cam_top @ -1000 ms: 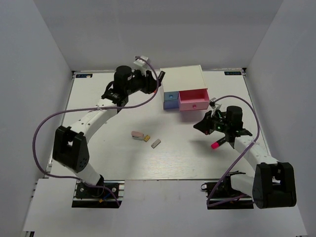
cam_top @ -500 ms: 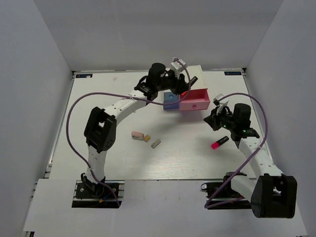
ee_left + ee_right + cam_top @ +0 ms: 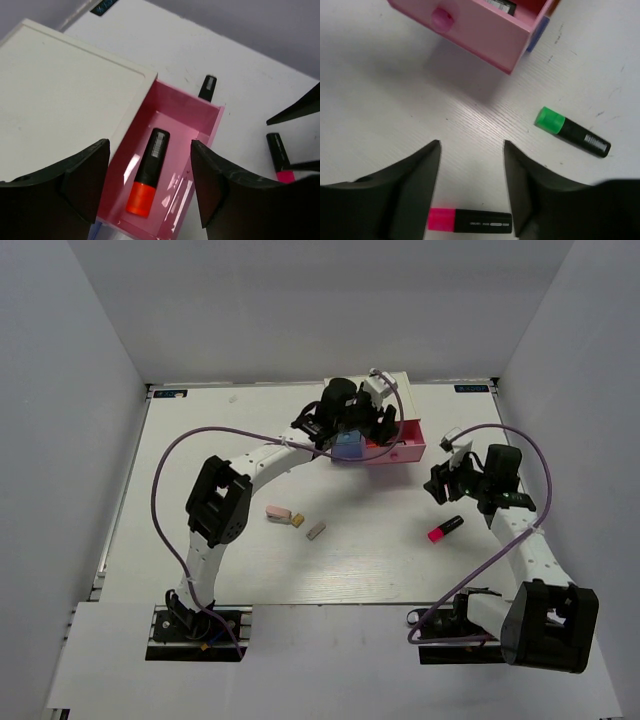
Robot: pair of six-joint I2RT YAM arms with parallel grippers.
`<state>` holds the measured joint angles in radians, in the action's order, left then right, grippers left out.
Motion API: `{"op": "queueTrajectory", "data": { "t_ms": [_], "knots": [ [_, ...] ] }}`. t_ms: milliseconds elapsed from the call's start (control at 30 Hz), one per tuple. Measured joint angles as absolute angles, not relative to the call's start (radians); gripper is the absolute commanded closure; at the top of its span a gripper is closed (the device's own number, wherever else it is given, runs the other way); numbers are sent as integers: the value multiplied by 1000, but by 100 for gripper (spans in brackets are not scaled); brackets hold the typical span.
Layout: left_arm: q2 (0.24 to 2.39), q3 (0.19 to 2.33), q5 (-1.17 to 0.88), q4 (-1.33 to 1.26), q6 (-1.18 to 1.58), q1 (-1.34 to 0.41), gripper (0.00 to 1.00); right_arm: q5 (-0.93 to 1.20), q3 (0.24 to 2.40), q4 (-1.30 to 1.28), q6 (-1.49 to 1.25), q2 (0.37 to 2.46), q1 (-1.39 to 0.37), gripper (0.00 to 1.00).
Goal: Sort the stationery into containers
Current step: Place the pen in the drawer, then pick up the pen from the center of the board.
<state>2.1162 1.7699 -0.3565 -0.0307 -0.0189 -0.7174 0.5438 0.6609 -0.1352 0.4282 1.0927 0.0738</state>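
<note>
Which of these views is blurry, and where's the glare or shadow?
Left wrist: the fingers are soft-edged; glare streaks the pink drawer floor beside the orange-capped highlighter. Right wrist: blurred fingers; the drawer throws a soft shadow on the table. Top external: evenly lit.

Pink drawer [image 3: 170, 165]: glossy plastic. Table [image 3: 380, 100]: matt white woodgrain. Cabinet [image 3: 55, 95]: matt white.

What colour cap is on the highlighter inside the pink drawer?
Orange; the highlighter shows best in the left wrist view.
</note>
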Motion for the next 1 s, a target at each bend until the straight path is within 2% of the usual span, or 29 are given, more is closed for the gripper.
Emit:
{"op": "queueTrajectory", "data": {
  "t_ms": [100,267,333,400,500,567,600,800,1000],
  "knots": [
    [2117,1806,-348,-35,-14,-721,22,582,706,-214,559,1124,86,34],
    [2104,1852,-347,-55,30,-723,14,664,826,-491,960,1238,107,46],
    [2078,1840,-347,-60,67,-723,12,677,862,-638,1194,1290,120,46],
    [2015,1773,-341,-69,108,-720,7,674,878,-772,1425,1333,131,46],
    [1860,1596,-297,-65,155,-714,0,641,902,-950,1681,1397,141,40],
    [1740,1465,-245,-68,179,-713,0,617,915,-1023,1778,1428,143,29],
    [1676,1394,-208,-68,194,-712,0,603,918,-1048,1819,1438,144,28],
    [1382,1062,16,-52,307,-706,0,522,891,-1066,1931,1448,142,28],
    [1333,905,130,4,453,-682,0,448,826,-999,1962,1473,138,29]
  ]
}}
